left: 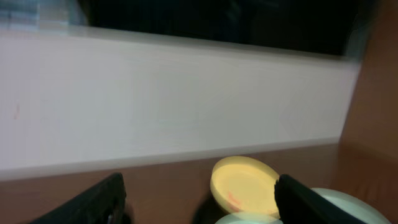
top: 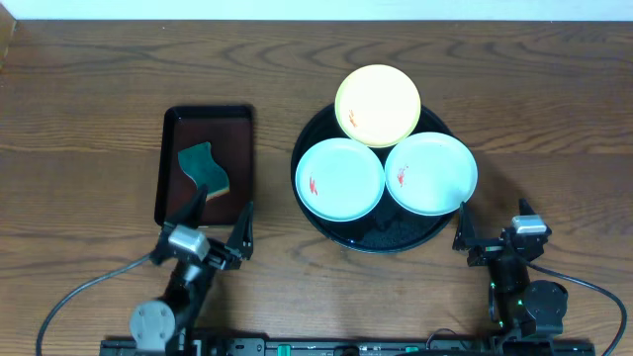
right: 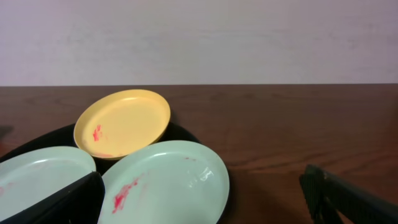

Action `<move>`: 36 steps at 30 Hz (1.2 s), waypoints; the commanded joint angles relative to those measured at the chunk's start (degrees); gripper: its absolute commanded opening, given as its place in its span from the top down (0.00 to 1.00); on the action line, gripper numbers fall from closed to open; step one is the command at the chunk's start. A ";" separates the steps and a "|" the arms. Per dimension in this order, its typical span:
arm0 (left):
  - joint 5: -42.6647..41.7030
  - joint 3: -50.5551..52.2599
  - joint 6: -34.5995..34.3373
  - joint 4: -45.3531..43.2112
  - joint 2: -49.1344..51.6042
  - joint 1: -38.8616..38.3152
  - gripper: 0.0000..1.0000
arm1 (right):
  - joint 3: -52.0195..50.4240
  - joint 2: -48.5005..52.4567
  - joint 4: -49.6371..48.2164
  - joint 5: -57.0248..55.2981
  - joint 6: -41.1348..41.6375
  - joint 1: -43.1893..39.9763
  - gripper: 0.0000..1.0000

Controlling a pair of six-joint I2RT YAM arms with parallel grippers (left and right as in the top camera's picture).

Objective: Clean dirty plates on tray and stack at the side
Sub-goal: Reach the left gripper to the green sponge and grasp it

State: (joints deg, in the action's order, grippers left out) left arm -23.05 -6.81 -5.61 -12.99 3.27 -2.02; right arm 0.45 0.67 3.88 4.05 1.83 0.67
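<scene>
The left gripper [top: 222, 210] stands with its jaws well apart and nothing between them, one finger over the near edge of a small brown tray [top: 173, 163]. The right gripper [top: 492, 213] is spread fully and is likewise empty, just off the black tray [top: 396, 242] at about its 4 o'clock.

Both work over a dark wooden table [top: 99, 79] with strong grain. The wrist views show a pale, plain wall [right: 199, 37] beyond its far edge.

The three plates lie on the black tray: the yellow plate [top: 378, 104] at 12 o'clock, overlapping the far rim, one pale plate [top: 339, 179] at 8 o'clock and another pale plate [top: 430, 174] at 4 o'clock. Each carries a small red-orange smear.

On the brown tray, at 9 o'clock from the black one, lies a teal sponge [top: 203, 168]. Cables [top: 89, 287] trail from both arm bases along the near edge.
</scene>
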 commanded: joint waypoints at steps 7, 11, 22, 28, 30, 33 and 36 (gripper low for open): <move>10.23 -40.92 10.08 37.24 34.05 -0.20 0.22 | -0.09 -0.17 0.20 -0.15 -1.07 0.46 0.01; 4.55 -45.38 9.46 39.69 43.65 -0.20 0.23 | -0.09 -0.17 0.20 -0.15 -1.07 0.46 0.01; 15.47 -67.14 -2.47 60.57 70.88 7.52 0.22 | -0.09 -0.17 0.20 -0.15 -1.07 0.46 0.01; 10.75 -67.41 -2.40 60.06 77.99 7.43 0.22 | -0.09 -0.17 0.20 -0.15 -1.05 0.46 0.01; 14.69 -67.41 -5.09 59.76 80.17 7.65 0.23 | -0.09 -0.17 0.20 -0.15 -1.05 0.46 0.01; 22.27 -67.30 -19.71 60.50 84.15 8.48 0.23 | -0.09 -0.17 0.20 -0.15 -1.07 0.46 0.01; 21.99 -67.30 -25.11 60.70 87.49 8.57 0.22 | -0.09 -0.17 0.20 -0.15 -1.07 0.46 0.01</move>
State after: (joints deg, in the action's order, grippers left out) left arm -4.64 -73.36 -19.99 47.20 87.79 6.11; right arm 0.45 0.73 3.86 4.03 1.80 0.67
